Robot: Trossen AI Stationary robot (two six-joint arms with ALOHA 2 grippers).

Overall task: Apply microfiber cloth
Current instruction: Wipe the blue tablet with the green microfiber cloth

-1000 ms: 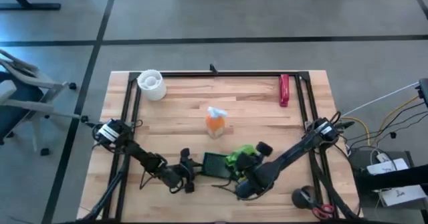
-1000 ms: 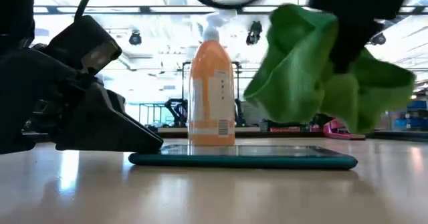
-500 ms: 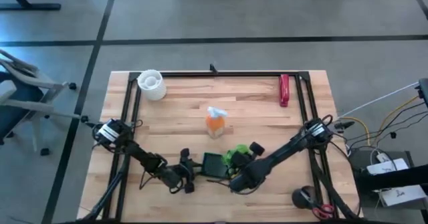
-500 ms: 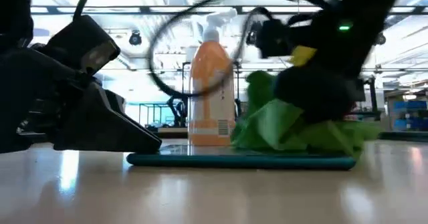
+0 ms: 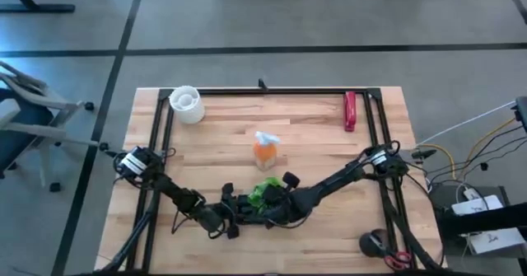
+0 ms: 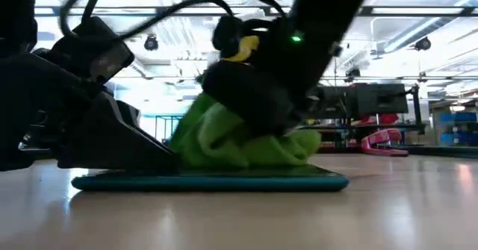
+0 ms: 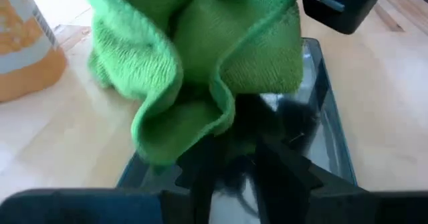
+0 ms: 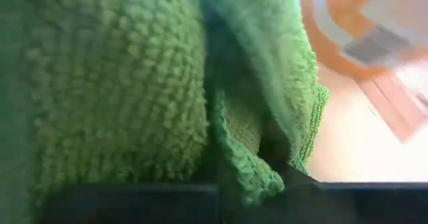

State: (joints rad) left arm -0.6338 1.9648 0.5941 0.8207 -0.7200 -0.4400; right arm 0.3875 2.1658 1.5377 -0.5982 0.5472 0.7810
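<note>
Since a second ago your right gripper (image 5: 272, 200), fingers clamped on the cloth (image 6: 231, 138), dragged it across the slab (image 6: 209, 181) toward the left gripper (image 5: 233, 212), whose fingers pinned that slab; you were mid-wipe, a return stroke next.

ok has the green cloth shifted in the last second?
Yes. In the high view the microfiber cloth, held by the right pincer, has moved leftward, from right of the orange bottle to directly below it.
</note>
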